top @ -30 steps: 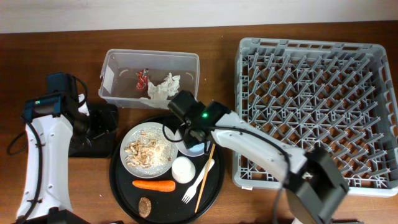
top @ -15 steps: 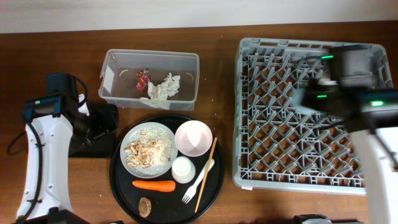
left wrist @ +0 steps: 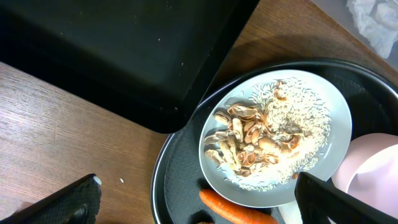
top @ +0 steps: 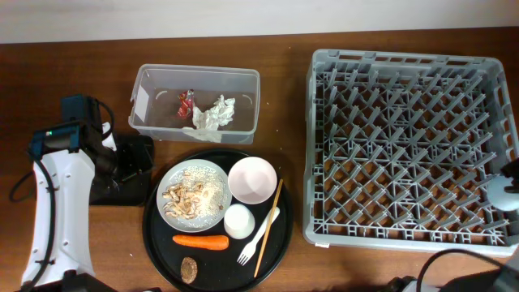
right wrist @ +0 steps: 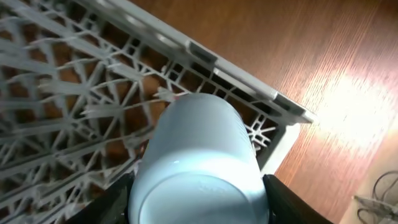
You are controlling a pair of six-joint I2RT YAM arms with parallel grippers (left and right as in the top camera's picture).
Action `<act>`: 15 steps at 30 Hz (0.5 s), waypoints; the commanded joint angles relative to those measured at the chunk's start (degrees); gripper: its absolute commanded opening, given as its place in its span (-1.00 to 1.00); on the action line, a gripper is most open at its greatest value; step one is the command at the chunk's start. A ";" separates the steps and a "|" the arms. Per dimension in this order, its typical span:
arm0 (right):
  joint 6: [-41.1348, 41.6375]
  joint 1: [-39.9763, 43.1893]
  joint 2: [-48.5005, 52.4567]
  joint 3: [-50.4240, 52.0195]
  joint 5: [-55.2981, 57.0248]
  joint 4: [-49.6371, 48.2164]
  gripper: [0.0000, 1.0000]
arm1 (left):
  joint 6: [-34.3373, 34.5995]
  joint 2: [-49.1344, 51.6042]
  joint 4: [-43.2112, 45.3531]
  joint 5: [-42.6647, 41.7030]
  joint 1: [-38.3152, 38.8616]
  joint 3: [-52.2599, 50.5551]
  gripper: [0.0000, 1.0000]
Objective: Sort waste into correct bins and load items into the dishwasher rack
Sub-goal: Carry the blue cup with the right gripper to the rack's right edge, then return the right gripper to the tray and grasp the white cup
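Wood table (top: 49, 73) | light blue cup (right wrist: 199, 162), smooth, base showing | right jaws grip it | left jaws spread, empty

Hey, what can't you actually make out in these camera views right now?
Overhead: right gripper nearly all beyond the right edge; black tray partly under the left arm; small brown lump too small to identify.
Right wrist: light blue cup shows only its base, inside hidden.
Left wrist: black tray cut by the top edge.
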State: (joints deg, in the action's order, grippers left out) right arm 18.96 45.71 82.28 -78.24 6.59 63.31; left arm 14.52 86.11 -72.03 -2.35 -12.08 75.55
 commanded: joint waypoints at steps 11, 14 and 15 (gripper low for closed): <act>1.46 2.34 9.44 5.07 -1.22 -6.36 0.46 | -0.66 0.02 -0.07 0.17 -0.24 -0.35 0.99; 0.92 2.32 9.14 4.83 -6.03 -6.54 0.75 | -0.66 0.02 -0.04 0.17 -0.24 -0.35 0.99; 0.52 2.32 8.83 4.46 -7.37 -6.34 0.76 | -0.66 0.02 -0.04 0.17 -0.24 -0.35 0.99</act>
State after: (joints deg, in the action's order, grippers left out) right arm 19.66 47.70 91.74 -73.19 4.08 56.90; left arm 14.52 86.11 -72.03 -2.35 -12.08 75.55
